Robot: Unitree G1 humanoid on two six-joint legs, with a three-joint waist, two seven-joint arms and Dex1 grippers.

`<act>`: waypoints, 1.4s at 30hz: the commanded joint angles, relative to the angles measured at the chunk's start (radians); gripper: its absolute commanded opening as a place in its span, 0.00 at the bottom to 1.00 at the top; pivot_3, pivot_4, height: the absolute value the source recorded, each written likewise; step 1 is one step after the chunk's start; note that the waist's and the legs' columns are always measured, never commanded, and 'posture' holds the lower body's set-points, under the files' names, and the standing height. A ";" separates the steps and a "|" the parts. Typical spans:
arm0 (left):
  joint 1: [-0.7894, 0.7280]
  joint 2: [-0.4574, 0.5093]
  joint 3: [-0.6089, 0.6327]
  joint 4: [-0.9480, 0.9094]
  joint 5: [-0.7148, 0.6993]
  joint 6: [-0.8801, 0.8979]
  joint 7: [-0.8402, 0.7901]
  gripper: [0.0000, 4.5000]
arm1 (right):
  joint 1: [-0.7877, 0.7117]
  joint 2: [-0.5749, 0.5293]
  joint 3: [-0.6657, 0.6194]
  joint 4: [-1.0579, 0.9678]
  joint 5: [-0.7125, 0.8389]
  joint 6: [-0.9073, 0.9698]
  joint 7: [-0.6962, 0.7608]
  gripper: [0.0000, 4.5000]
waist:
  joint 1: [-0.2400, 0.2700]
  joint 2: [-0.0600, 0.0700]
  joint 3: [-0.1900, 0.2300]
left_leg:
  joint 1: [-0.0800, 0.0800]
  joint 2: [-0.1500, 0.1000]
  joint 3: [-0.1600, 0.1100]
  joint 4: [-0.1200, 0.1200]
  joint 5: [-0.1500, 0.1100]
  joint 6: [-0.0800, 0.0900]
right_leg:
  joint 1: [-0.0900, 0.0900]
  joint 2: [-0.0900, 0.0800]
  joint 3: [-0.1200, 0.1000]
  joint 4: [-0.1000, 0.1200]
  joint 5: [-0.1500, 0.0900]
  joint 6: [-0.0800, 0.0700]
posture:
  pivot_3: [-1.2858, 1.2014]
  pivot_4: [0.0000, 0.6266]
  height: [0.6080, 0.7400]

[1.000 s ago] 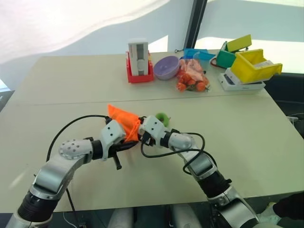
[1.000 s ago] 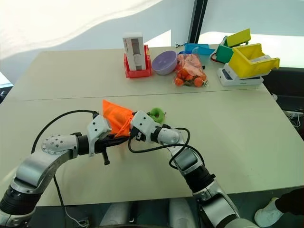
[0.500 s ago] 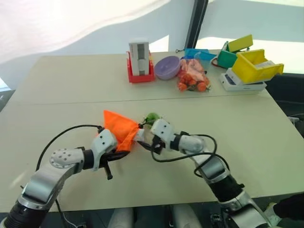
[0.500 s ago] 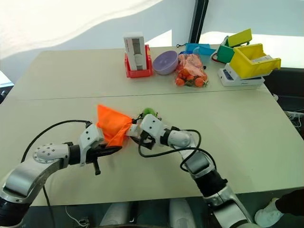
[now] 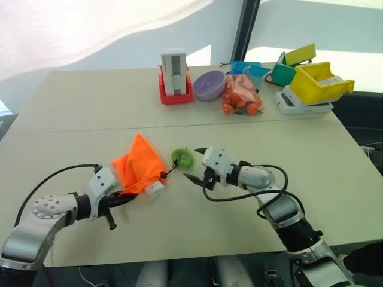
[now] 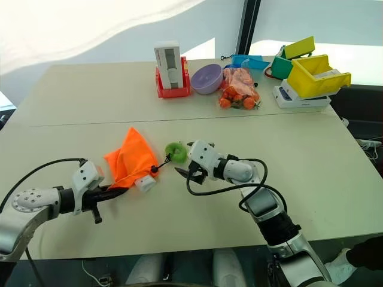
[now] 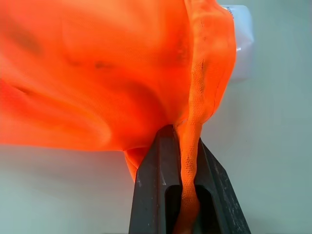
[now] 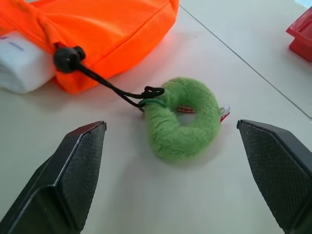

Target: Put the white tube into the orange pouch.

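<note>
The orange pouch lies on the table left of centre, and my left gripper is shut on a fold of its fabric. The white tube pokes out of the pouch's mouth, its other end hidden inside. From the mouth a black cord runs to the green ring, which lies flat just right of the pouch. My right gripper stands open right of the ring, its fingers spread wide and touching nothing.
At the table's far side stand a white-grey box in a red base, a purple bowl, a clear bag of red-orange items, and yellow and green bins on a white device. A seam crosses the table.
My right gripper opened, let go at the pouch's mouth and drew back to the right. My left arm pulled the pouch leftward, leaving the tube's end sticking out.
</note>
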 commanded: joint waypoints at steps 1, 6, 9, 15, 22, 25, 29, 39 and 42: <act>-0.015 -0.020 0.039 0.002 -0.037 -0.005 0.006 0.00 | -0.039 0.013 0.040 0.052 -0.063 -0.104 -0.018 1.00 | 0.000 0.000 0.000 | 0.000 0.000 0.000 0.000 0.000 0.000 | 0.000 0.000 0.000 0.000 0.000 0.000 | 0.52 0.24 1.00; -0.029 -0.043 0.048 0.021 -0.067 0.011 0.005 0.00 | -0.045 0.025 0.043 0.082 -0.073 -0.148 -0.015 1.00 | 0.000 0.000 0.000 | 0.000 0.001 0.000 0.000 0.000 0.000 | 0.000 0.001 0.000 0.000 0.000 0.000 | 0.52 0.24 1.00; -0.036 -0.045 0.047 0.020 -0.081 0.014 -0.001 0.00 | 0.003 0.002 0.000 -0.014 0.014 -0.121 0.045 1.00 | 0.003 0.000 0.000 | 0.000 0.001 0.000 0.000 0.000 0.000 | 0.000 0.001 0.000 0.000 0.000 0.000 | 0.52 0.24 1.00; -0.054 -0.053 0.036 0.013 -0.099 0.024 0.003 0.00 | 0.084 -0.060 0.013 -0.193 0.166 0.066 0.199 0.49 | 0.003 0.000 0.000 | 0.000 0.001 0.000 0.000 0.000 0.000 | 0.001 0.000 0.000 0.000 0.000 0.000 | 0.52 0.24 1.00; -0.083 -0.061 0.016 0.006 -0.115 0.054 -0.001 0.00 | -0.023 0.005 0.097 -0.108 0.114 0.135 0.187 0.00 | -0.001 0.000 0.000 | 0.002 0.004 0.000 0.000 0.000 0.000 | 0.001 0.004 0.000 0.000 0.003 -0.005 | 0.52 0.24 1.00; -0.084 -0.061 0.014 0.001 -0.116 0.060 -0.003 0.00 | -0.050 0.058 0.126 -0.055 0.094 0.114 0.167 0.00 | 0.000 0.000 0.000 | 0.003 0.004 0.000 0.000 0.000 0.000 | 0.001 0.005 0.000 0.000 0.003 -0.005 | 0.52 0.24 1.00; -0.083 -0.062 0.015 -0.007 -0.116 0.063 -0.001 0.00 | -0.060 0.106 0.141 -0.019 0.080 0.113 0.148 0.00 | 0.001 0.000 0.000 | 0.002 0.005 0.001 0.000 0.000 0.000 | 0.000 0.005 0.000 0.000 0.003 -0.005 | 0.52 0.24 1.00; -0.086 -0.064 0.006 -0.012 -0.111 0.066 -0.003 0.00 | -0.074 0.140 0.145 0.014 0.067 0.099 0.149 0.00 | 0.000 0.000 0.000 | 0.002 0.005 0.001 0.000 0.000 0.000 | 0.000 0.004 0.000 0.000 0.003 -0.005 | 0.52 0.24 1.00; -0.087 -0.064 -0.001 -0.015 -0.111 0.068 -0.006 0.00 | -0.104 0.203 0.140 0.064 0.071 0.093 0.122 0.00 | -0.004 0.000 0.000 | 0.002 0.005 0.001 0.000 0.000 0.000 | -0.001 0.005 0.000 0.000 0.003 -0.005 | 0.52 0.24 1.00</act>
